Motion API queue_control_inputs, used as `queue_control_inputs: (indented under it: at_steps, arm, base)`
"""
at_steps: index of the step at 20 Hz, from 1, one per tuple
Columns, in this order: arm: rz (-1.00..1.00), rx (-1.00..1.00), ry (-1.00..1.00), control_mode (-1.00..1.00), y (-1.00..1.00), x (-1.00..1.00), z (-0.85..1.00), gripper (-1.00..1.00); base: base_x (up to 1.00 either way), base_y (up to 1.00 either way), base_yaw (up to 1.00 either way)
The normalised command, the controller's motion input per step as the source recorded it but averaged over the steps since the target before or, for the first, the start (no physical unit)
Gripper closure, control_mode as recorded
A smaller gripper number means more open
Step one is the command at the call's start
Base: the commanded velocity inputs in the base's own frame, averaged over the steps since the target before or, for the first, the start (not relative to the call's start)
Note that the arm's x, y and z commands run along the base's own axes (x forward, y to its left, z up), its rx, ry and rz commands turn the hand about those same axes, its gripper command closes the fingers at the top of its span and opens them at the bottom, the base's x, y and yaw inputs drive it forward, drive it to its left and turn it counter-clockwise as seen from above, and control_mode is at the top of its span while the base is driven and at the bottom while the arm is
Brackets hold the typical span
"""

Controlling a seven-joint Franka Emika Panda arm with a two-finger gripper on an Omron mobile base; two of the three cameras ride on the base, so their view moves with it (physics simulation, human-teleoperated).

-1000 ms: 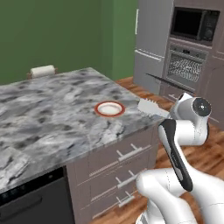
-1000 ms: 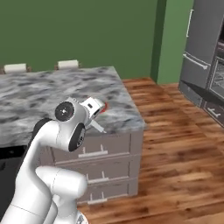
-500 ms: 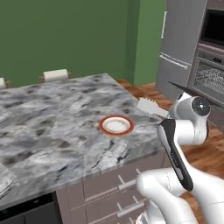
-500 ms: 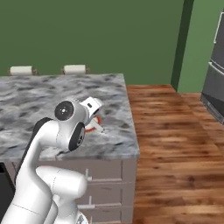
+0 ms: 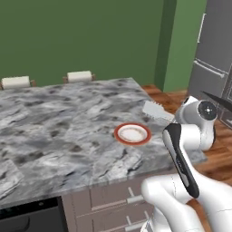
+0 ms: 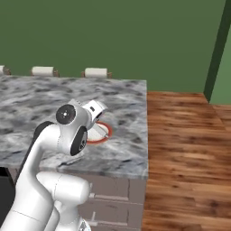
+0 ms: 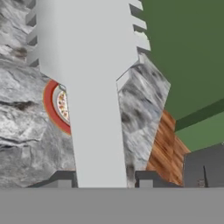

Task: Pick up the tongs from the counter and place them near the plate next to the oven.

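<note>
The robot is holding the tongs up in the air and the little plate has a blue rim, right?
Not quite. The tongs are held up by the gripper, but the plate has a red-orange rim, not blue. The left base view shows it.

We are looking at a home kitchen: a long grey-and-white marbled counter runs over dark drawer fronts with bar handles, and a red-rimmed plate sits on it. We see green walls, a wood plank floor and a tall grey fridge at the right.
</note>
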Motion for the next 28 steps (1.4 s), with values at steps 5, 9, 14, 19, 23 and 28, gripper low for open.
queue_control_inputs:
  at_steps: [5,9,14,19,23,28]
  arm:
    - [0.00,0.00,0.00,1.00,0.00,0.00,0.00,1.00]
    - [0.05,0.00,0.00,-1.00,-0.26,0.00,-0.16,1.00]
    - [0.00,0.00,0.06,-1.00,-0.35,0.08,-0.35,1.00]
    - [-0.01,0.00,0.10,-1.00,-0.35,0.39,-0.36,1.00]
    - [-0.04,0.00,0.09,-1.00,-0.30,0.49,-0.16,1.00]
    - [-0.13,0.00,0.07,-1.00,-0.06,0.49,-0.04,1.00]
  base:
    - [0.10,-0.40,0.27]
    - [0.00,-0.08,0.03]
    - [0.00,0.00,0.00]
    - [0.00,0.00,0.00]
    - [0.00,0.00,0.00]
    - [0.00,0.00,0.00]
